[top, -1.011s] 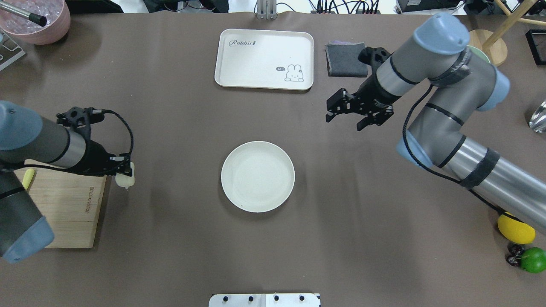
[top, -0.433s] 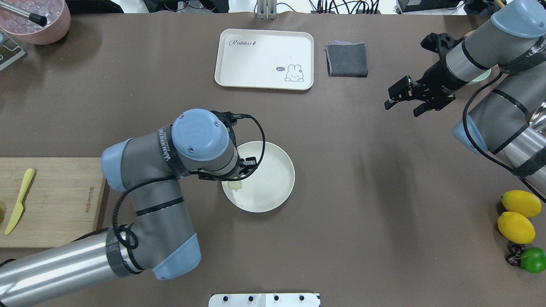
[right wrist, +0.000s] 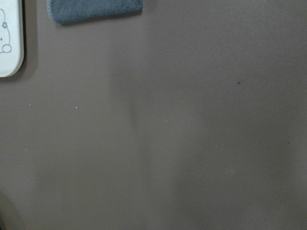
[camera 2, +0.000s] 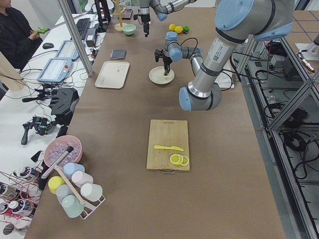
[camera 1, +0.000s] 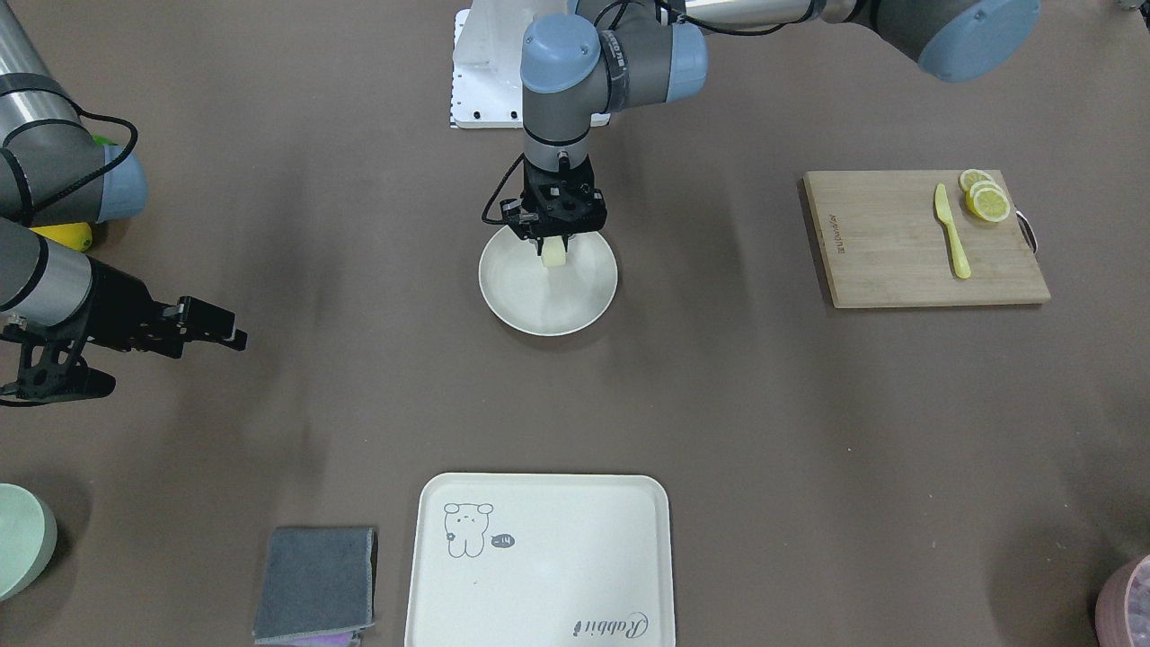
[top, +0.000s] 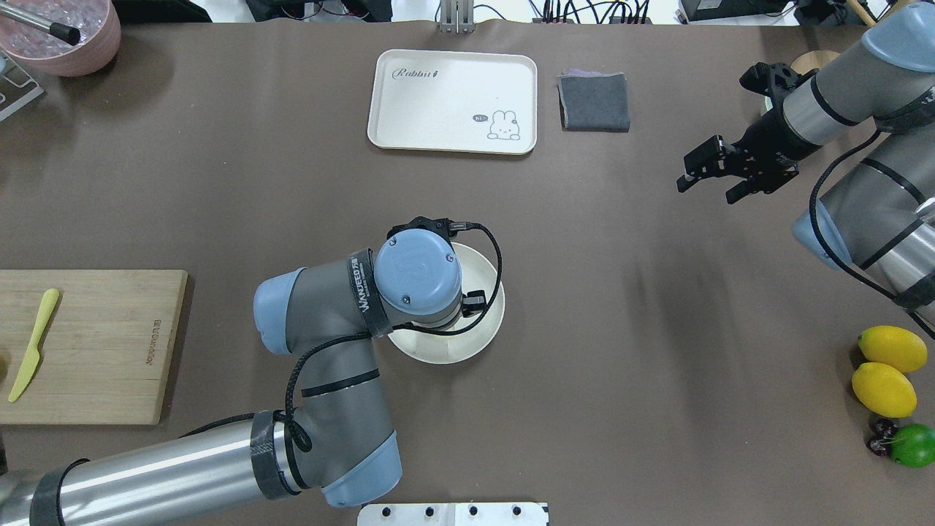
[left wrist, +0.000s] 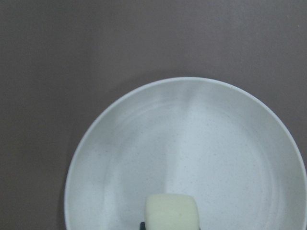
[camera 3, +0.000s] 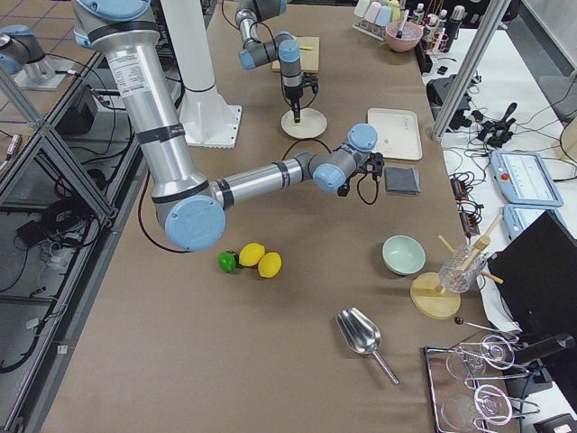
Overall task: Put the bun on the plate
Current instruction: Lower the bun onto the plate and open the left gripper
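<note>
Spreading under everything is the brown-covered table (top: 628,329). On the robot's left side lies a wooden cutting board (camera 1: 898,252) with a yellow knife (camera 1: 950,232) and a few lemon slices (camera 1: 986,199) at one corner.

At the far edge from the robot sits the rectangular cream tray (top: 438,95), printed with a rabbit drawing, and a folded grey cloth (top: 594,102) lies just beside it. A pink bowl (top: 102,44) at the far left corner holds clear ice-like lumps (top: 80,18) and a metal rod (top: 33,22) with a black tip. A pale green bowl (camera 3: 388,251) stands on the right side, right beside a round wooden stand.

The round cream plate (camera 1: 552,310) sits mid-table, with the left arm bent directly over it. The left gripper (camera 1: 555,244) points straight down above the plate's half nearer the robot, its fingers clamped on either side of the bun (camera 1: 555,257). In the left wrist view the bun (left wrist: 171,211) lies inside the plate's rim, off centre. Whether it touches the plate's floor or hangs just above it is hard to tell from these angles.

The right gripper (top: 705,191) hovers over bare table on the right, well apart from the plate, with its fingers spread and nothing between them.
</note>
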Controlling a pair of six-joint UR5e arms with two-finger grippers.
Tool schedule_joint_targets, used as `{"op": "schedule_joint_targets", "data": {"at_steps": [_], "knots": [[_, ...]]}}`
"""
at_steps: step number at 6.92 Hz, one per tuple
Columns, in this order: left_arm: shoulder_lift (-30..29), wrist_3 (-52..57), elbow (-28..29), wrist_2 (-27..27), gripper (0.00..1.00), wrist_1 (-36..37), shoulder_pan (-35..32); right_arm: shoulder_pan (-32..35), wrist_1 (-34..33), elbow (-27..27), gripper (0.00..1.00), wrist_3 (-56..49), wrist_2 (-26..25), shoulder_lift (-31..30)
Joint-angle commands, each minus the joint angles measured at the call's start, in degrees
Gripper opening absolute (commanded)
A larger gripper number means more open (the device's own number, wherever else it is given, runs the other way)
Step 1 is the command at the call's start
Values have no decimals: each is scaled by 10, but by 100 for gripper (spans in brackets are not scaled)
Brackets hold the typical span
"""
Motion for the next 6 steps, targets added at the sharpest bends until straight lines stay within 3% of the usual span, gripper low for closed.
{"op": "schedule_joint_targets", "data": {"at_steps": [1,2,3,5,6], "knots": [[-2,-6,16,7,45,-9,6,0,0,0,100,-1,0,-4],[-2,-5,16,7,46,-8,5,0,0,0,100,-1,0,-4],[-3,-5,12,6,68,-8,0,0,0,1,100,-1,0,-5],[0,-4,9,2,96,-7,-14,0,1,3,100,-1,0,-10],[3,-3,-21,2,97,-1,-30,9,0,7,100,-1,1,-10]]}}
